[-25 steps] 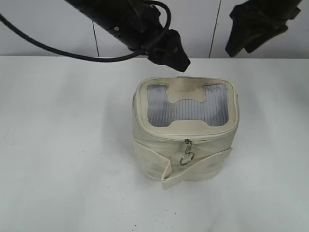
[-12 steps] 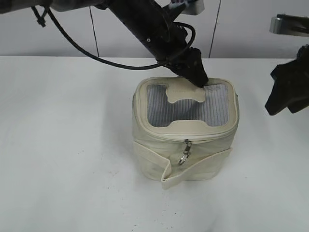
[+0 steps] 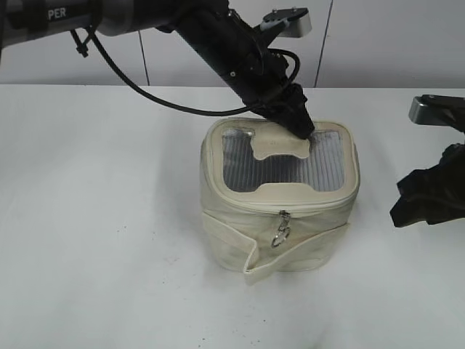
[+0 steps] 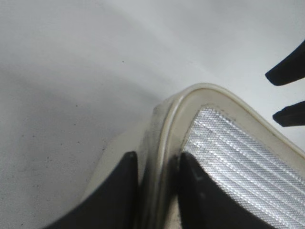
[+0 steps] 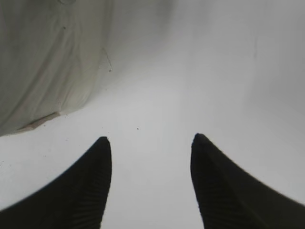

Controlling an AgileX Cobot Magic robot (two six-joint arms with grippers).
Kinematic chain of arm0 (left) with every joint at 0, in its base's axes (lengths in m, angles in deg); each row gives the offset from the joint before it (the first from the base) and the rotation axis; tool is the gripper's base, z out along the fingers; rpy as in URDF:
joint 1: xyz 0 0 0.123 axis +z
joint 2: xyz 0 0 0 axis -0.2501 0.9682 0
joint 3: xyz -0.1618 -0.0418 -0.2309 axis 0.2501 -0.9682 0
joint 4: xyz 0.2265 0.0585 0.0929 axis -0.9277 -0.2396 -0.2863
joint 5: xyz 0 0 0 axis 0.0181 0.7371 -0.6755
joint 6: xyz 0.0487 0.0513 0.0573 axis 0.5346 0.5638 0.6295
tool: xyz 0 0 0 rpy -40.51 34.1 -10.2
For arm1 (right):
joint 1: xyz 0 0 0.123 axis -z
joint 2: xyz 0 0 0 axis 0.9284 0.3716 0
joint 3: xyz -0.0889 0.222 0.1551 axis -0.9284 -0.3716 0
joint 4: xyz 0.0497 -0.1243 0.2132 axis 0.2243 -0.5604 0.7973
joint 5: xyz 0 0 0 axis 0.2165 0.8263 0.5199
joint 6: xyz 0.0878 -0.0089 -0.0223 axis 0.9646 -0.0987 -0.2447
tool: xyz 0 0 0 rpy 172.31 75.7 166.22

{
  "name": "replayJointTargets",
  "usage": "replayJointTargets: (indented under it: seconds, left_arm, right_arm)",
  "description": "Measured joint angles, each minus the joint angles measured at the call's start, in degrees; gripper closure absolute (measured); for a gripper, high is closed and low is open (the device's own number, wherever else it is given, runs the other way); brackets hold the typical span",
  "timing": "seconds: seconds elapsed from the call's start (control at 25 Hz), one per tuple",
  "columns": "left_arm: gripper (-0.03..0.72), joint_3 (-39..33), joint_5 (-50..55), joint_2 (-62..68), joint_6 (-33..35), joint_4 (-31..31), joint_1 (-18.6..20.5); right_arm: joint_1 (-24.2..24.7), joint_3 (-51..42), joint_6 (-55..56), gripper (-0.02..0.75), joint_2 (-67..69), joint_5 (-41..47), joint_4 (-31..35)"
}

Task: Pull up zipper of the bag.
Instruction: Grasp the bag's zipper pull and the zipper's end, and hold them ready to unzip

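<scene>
Near the desk's middle, toward its far edge, the bag (image 3: 280, 200) sits with the left gripper (image 4: 155, 191) closing on its rear rim. That hold should stay firm as a brace. The right gripper (image 5: 150, 183), apart near the right edge, must reach the zipper (image 3: 282, 227) pull on the front.

The left pincer (image 3: 296, 125) reaches down at a slant, fingers (image 4: 114, 200) closing on a rim. The right pincer (image 5: 150, 188) hangs low, fingers spread, gripping nothing.
</scene>
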Motion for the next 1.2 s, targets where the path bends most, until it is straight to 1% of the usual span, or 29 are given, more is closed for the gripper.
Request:
replayJointTargets:
  seconds: [0.04,0.08,0.12,0.36,0.44,0.68,0.76,0.92,1.08,1.2]
  left_arm:
    - [0.568,-0.01,0.0,0.0,0.15,0.0,0.0]
    - [0.615,-0.01,0.12,0.0,0.23,0.0,0.0]
    - [0.643,-0.01,0.24,0.0,0.23,0.04,0.0]
    - [0.643,-0.01,0.6,0.0,0.3,0.04,0.0]
    - [0.643,0.06,0.73,0.0,0.3,0.04,0.0]
    - [0.643,0.06,1.21,0.0,0.3,0.04,0.0]
    - [0.643,0.06,1.35,0.0,0.3,0.04,0.0]
    - [0.643,0.06,1.53,0.0,0.3,-0.13,0.0]
    - [0.643,0.06,1.59,-0.05,0.34,-0.29,0.0]
    - [0.643,0.06,1.59,-0.05,0.34,-0.35,0.05]
  right_arm:
    - [0.0,-0.44,-0.87,0.339,0.0,-0.83,0.72]
    - [0.0,-0.56,-1.88,0.339,0.0,-1.35,1.7]
    - [0.0,-0.62,-3.4,0.339,0.0,-2.05,2.56]
    - [0.0,-0.79,-14.26,0.343,0.0,-6.73,8.89]
    - [0.0,-0.84,-20.77,0.345,0.0,-7.54,13.01]
    - [0.0,-0.88,-42.78,0.349,2.24,-7.82,28.69]
    - [0.0,-0.88,-48.05,0.35,3.83,-7.93,32.2]
    - [0.09,-0.68,-55.1,0.355,7.06,-8.92,37.66]
    - [0.23,0.91,-62.62,0.391,9.91,-10.31,43.7]
    - [0.27,2.22,-64.77,0.451,11.89,-10.5,46.07]
